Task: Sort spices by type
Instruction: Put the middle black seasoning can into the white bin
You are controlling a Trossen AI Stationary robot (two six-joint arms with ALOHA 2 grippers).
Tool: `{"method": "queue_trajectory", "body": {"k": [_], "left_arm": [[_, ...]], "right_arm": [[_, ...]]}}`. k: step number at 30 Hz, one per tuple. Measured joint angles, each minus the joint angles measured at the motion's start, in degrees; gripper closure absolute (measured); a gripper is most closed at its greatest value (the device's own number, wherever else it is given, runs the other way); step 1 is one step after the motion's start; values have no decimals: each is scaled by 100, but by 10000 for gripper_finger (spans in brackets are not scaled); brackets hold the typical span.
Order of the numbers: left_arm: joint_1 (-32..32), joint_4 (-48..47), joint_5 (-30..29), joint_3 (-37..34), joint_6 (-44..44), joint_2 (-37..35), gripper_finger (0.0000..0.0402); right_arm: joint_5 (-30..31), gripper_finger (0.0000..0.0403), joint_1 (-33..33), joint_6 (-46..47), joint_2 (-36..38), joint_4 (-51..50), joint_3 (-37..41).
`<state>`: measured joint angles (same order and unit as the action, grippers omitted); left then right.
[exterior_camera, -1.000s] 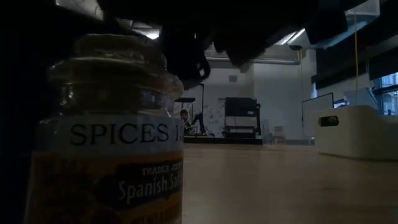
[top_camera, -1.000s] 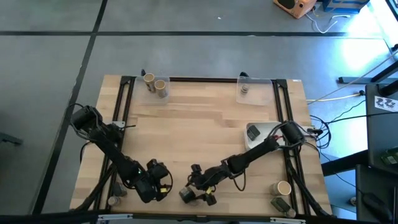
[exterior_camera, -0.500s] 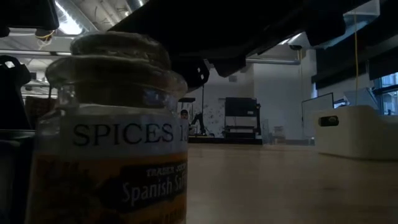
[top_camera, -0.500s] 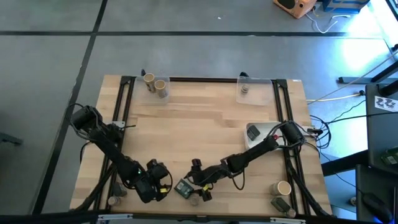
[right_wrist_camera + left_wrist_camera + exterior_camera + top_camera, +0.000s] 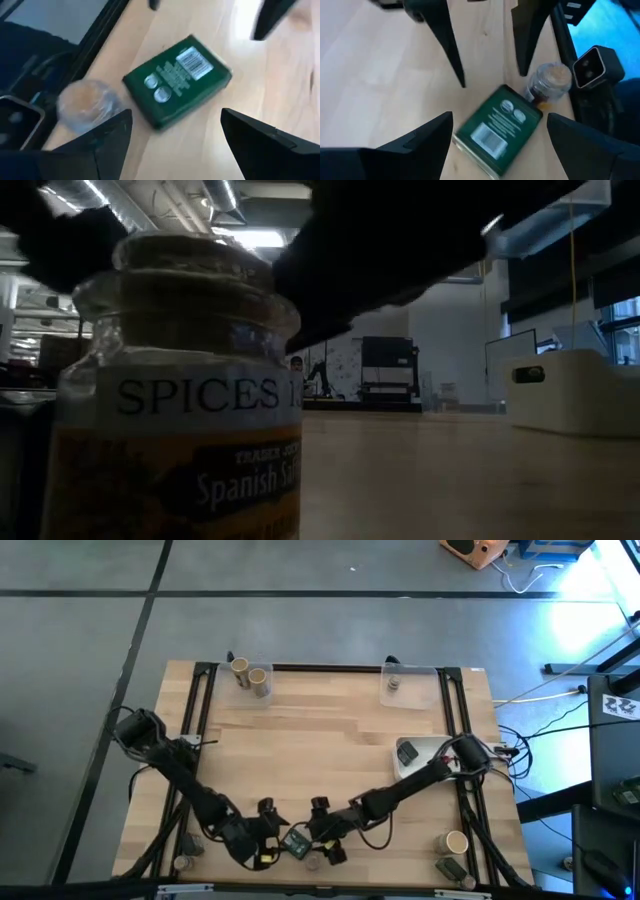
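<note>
Left pincer point(image 5: 276, 843), right pincer point(image 5: 318, 843) face-to-face, both spread.

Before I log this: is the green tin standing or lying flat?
Lying flat: the green tin shows its broad printed face and barcode upward on the table.

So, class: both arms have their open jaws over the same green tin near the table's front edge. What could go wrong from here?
1. Both the left gripper and the right gripper flank the green tin, so the arms may collide.
2. The glass spice jar stands right beside the tin; a nudge could topple it.
</note>
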<state>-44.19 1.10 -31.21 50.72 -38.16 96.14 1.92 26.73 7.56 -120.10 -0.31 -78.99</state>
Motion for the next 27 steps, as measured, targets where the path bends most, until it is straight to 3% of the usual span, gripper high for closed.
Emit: {"method": "queue_trajectory", "body": {"k": [13, 17, 27], "left_arm": [[494, -436, 1026, 457, 1734, 0, 95], [557, -742, 1217, 492, 1745, 26, 95], [595, -479, 1452, 501, 2448, 548, 95]], "right_arm": [[785, 100, 178, 453, 392, -2123, -3], [852, 100, 180, 672, 392, -2106, 149], [913, 100, 178, 1063, 392, -1829, 429]]}}
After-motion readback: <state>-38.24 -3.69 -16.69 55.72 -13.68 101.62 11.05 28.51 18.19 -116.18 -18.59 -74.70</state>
